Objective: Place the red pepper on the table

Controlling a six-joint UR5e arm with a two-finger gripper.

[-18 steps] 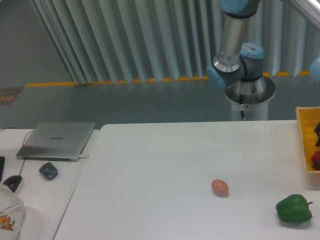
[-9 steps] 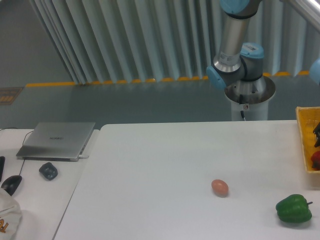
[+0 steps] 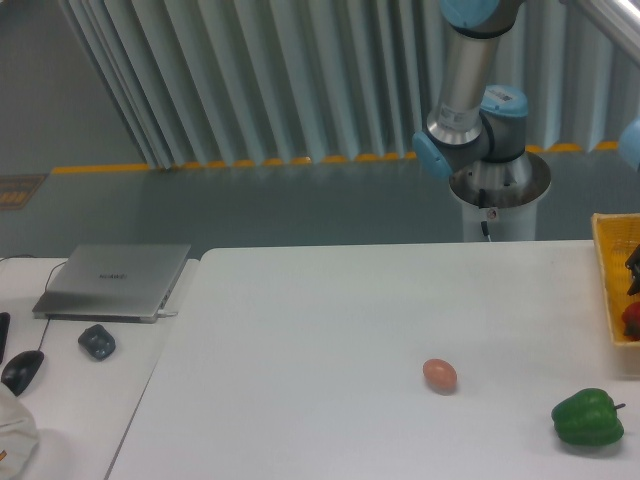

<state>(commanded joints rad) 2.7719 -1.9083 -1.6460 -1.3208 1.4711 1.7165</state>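
At the frame's far right edge a sliver of the red pepper (image 3: 632, 318) shows inside a yellow basket (image 3: 608, 290). Just above it a small dark thing pokes into view; my gripper's jaws are outside the frame, so they cannot be read. Whether they touch the pepper is unclear. The white table (image 3: 320, 340) spreads across the middle. The arm's base (image 3: 480, 140) rises behind the table's far edge.
A green pepper (image 3: 588, 417) lies at the table's front right and a brownish-pink egg (image 3: 439, 375) sits left of it. On the left desk are a closed laptop (image 3: 112, 280), a dark small object (image 3: 97, 342) and a mouse (image 3: 22, 370).
A white cloth-like thing at the bottom left corner has slid down, almost out of the frame. The pepper and the small dark thing above it have barely shifted.
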